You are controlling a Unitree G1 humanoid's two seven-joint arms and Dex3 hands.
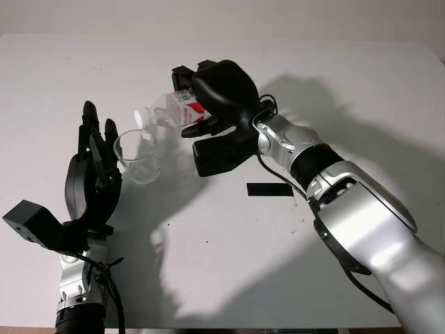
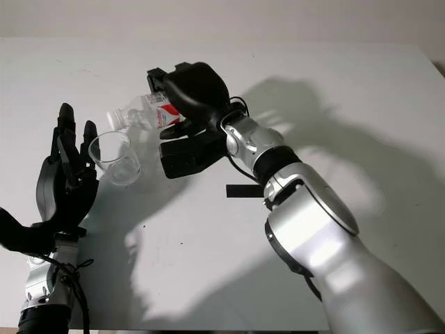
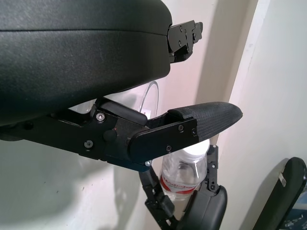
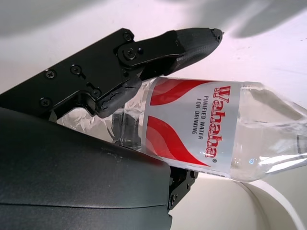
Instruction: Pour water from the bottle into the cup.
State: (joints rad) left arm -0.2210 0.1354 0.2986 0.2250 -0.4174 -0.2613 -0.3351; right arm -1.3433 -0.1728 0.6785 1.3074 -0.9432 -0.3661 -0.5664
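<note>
Pouring depended on one relation: the mouth of the bottle (image 1: 170, 111) had to stand over the rim of the cup (image 1: 138, 154). The bottle lay almost horizontal in the air, its long axis running from the right hand (image 1: 219, 97) toward the robot's left, with the neck a little lower than the base. Its mouth was just above the far edge of the cup and near it, but I could not tell if it was truly inside the rim line or a little outside. No stream of water was visible, and the cup looked empty. The cup stood upright on the table (image 1: 348, 83), between the two hands.

The right hand was closed around the labelled middle of the bottle, with the palm shell over the top of the body and one finger under it. The left hand (image 1: 94, 177) was open and held nothing; it stood upright just beside the cup, on the near left side, and I could not see contact. In my judgement, more tilt of the bottle was needed. A black strip (image 1: 270, 189) lay on the table near the right forearm.
</note>
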